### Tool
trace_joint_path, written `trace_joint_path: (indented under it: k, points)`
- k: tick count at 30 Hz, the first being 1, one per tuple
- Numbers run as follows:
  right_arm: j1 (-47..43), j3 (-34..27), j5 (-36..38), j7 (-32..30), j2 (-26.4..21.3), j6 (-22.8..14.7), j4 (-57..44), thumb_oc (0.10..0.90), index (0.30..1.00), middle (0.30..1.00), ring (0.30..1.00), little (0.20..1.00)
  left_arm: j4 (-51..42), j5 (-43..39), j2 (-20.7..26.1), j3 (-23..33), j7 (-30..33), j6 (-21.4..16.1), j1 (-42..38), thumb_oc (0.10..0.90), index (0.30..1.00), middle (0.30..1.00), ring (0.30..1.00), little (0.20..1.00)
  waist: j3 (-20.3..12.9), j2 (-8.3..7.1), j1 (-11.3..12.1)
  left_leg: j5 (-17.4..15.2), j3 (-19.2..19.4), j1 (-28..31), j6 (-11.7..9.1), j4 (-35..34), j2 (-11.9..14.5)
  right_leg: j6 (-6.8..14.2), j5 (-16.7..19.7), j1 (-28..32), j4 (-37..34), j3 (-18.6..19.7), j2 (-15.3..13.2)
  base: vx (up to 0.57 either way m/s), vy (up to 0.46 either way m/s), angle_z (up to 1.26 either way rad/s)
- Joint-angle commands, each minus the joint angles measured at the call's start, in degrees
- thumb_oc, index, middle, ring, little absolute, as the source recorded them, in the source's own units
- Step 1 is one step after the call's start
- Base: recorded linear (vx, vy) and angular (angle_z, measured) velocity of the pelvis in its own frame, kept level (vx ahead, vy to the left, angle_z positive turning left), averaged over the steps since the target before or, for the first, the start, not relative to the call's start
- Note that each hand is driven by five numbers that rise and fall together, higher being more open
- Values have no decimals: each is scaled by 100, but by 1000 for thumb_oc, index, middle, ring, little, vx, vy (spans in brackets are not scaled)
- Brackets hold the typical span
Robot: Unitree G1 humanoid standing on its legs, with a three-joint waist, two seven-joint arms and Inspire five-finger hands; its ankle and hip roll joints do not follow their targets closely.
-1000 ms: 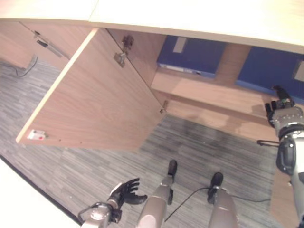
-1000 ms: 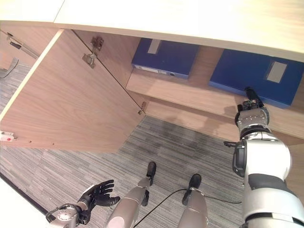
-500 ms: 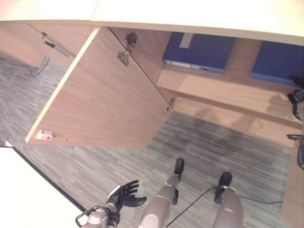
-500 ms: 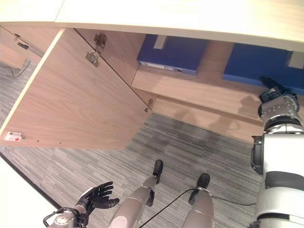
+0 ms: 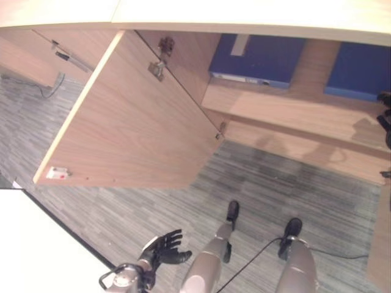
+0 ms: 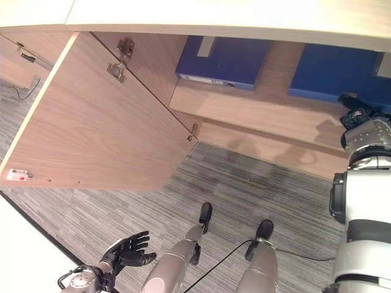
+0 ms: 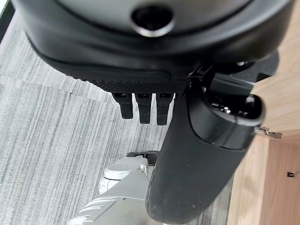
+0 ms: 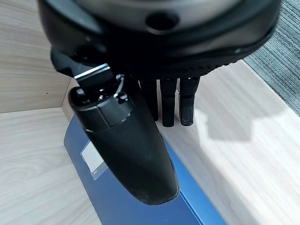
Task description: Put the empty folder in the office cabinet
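Two blue folders lie flat on the shelf (image 6: 256, 108) of the open office cabinet. The left one (image 6: 223, 58) sits near the hinge side. The right one (image 6: 333, 70) (image 8: 140, 206) lies further right. My right hand (image 6: 357, 116) (image 5: 386, 117) hovers at that folder's front right corner, with its fingers (image 8: 168, 105) straight over the shelf board and the thumb above the blue cover, holding nothing. My left hand (image 5: 164, 249) (image 6: 129, 250) hangs low over the carpet, its fingers (image 7: 143, 108) relaxed and empty.
The cabinet door (image 5: 134, 122) stands swung wide open to the left, jutting out over the grey carpet (image 5: 293, 183). A pale worktop (image 5: 244, 12) runs above the cabinet. A white surface's corner (image 5: 36, 244) shows at lower left. Another cabinet front with a handle (image 5: 61, 55) lies far left.
The whole view has shifted, so the camera moved. My right hand has slid rightward along the right folder's front edge. The left hand stays where it was.
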Motion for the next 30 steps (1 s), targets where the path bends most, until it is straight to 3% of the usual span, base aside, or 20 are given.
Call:
trace_joint_path:
  k: [1, 7, 10, 11, 12, 17, 18, 21, 22, 27, 29, 30]
  points:
    - [-381, 283, 100, 607, -653, -792, -738, 800, 900, 900, 900, 900, 105, -79, 499, 68, -84, -96, 98, 800, 900, 900, 900, 900, -12, -56, 216, -968, -72, 605, -118, 60, 11, 263, -589, 674, -181, 20, 156, -14, -39, 2]
    - [636, -507, 747, 781, -137, -1065, -1289, 800, 900, 900, 900, 900, 180, -157, 543, 287, -141, -77, 10, 800, 900, 900, 900, 900, 44, -227, 151, -1031, -72, 633, -125, 157, 59, 274, -542, 858, -302, -15, 211, -16, -38, 4]
    - [1601, -1240, 1259, 955, 649, -1396, -1810, 800, 900, 900, 900, 900, 530, -187, 374, 427, -127, -54, -151, 800, 900, 900, 900, 900, 73, -461, 67, -1080, -68, 652, -137, 216, 130, 276, -440, 1017, -527, -39, 299, -18, -50, -2]
    - [2000, -1480, 1484, 1036, 1144, -1543, -2073, 800, 900, 900, 900, 900, 674, -188, 261, 496, -77, -47, -191, 800, 900, 900, 900, 900, 92, -597, -7, -1099, -40, 690, -139, 234, 178, 281, -358, 1138, -678, -28, 344, 1, -43, -13]
    - [2049, -1505, 1479, 1022, 1178, -1556, -2117, 800, 900, 900, 900, 900, 682, -187, 280, 499, -80, -52, -179, 800, 900, 900, 900, 900, 88, -614, -6, -1100, -38, 704, -139, 233, 181, 281, -349, 1160, -698, -29, 350, 10, -49, -17]
    - [3254, -1703, 1595, 1181, 2433, -1778, -2938, 800, 900, 900, 900, 900, 991, -314, 13, 824, 18, -3, -189, 800, 900, 900, 900, 900, 106, -935, -196, -1067, 64, 899, -143, 203, 308, 275, -94, 1427, -1063, 13, 457, -5, 5, -11]
    - [3894, -1685, 1487, 1245, 2884, -1834, -3402, 800, 900, 900, 900, 900, 1163, -282, -110, 947, 44, 16, -150, 800, 900, 900, 900, 900, 85, -1063, -281, -1077, 110, 1028, -144, 182, 354, 280, -25, 1581, -1239, 34, 487, 16, 6, -16]
    - [4550, -1564, 1336, 1349, 3242, -1803, -3782, 800, 900, 900, 900, 900, 1376, -160, -186, 1089, 69, 12, -125, 800, 900, 900, 900, 900, 15, -1170, -370, -1082, 152, 1205, -152, 128, 402, 284, 66, 1778, -1433, 43, 522, 26, 22, -14]
    - [5260, -1453, 1098, 1510, 3479, -1740, -4263, 800, 900, 900, 900, 900, 1503, -15, -287, 1275, 79, 23, -64, 800, 900, 900, 900, 900, -52, -1294, -460, -1099, 208, 1403, -162, 82, 435, 299, 147, 2009, -1639, 60, 571, 38, 20, -6]
    - [6247, -1165, 386, 1688, 3578, -1674, -4901, 800, 900, 900, 900, 900, 1681, 234, -371, 1578, 89, -22, 101, 800, 900, 900, 900, 900, -263, -1506, -578, -1144, 288, 1761, -172, 25, 486, 324, 267, 2400, -1942, 51, 663, 48, 5, -12]
    - [6795, -941, -672, 1702, 3371, -1681, -5312, 800, 900, 900, 900, 900, 1719, 544, -426, 1703, 99, -73, 218, 800, 900, 900, 900, 900, -461, -1607, -638, -1179, 327, 2085, -169, -65, 510, 338, 309, 2724, -2119, 28, 704, 50, 25, -9]
    - [6807, -939, -682, 1697, 3374, -1679, -5321, 800, 900, 900, 900, 900, 1718, 548, -428, 1703, 100, -75, 227, 800, 900, 900, 900, 900, -458, -1603, -640, -1178, 327, 2104, -169, -75, 513, 339, 312, 2744, -2132, 26, 708, 46, 33, -9]
